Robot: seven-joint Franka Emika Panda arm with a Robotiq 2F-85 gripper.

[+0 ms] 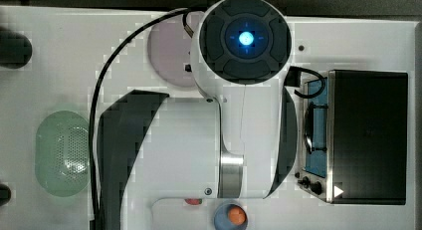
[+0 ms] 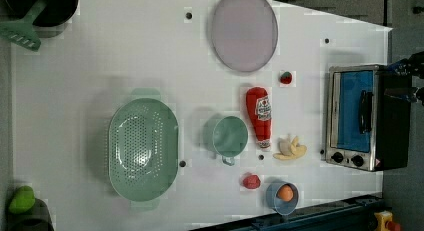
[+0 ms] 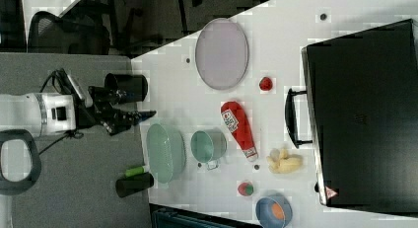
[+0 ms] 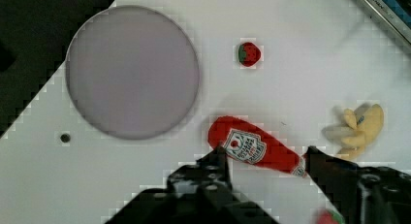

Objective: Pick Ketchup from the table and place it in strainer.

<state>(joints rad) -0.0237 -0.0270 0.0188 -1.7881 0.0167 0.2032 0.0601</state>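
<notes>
Lying flat on the white table point(image 2: 125, 56), the Ketchup point(image 2: 259, 117) serves as the landmark for the rest of the scene. In the left view the green cup point(image 2: 229, 136) sits just beside the bottle on the left view's left, and the strainer point(image 2: 143, 149) stands farther that same way, well apart from the bottle, its dotted bottom bare. A bunch of bananas point(image 2: 291, 148) lies close by the bottle's white cap end, on the left view's right. The greyish-pink plate point(image 2: 243, 30) rests beyond the bottle's broad red end, with one strawberry point(image 2: 285, 77) near that end and a second strawberry point(image 2: 251, 181) past the cap end. A blue bowl point(image 2: 282, 197) holding an orange ball sits beyond that second strawberry. The toaster oven point(image 2: 357, 117) stands on the far side of the bananas from the bottle. In the wrist view the gripper point(image 4: 265, 158) hovers over the bottle with its jaws spread wide, one dark finger showing at each side of the bottle's length, holding nothing. In the right view the gripper point(image 3: 129, 116) hangs clear of the table.
</notes>
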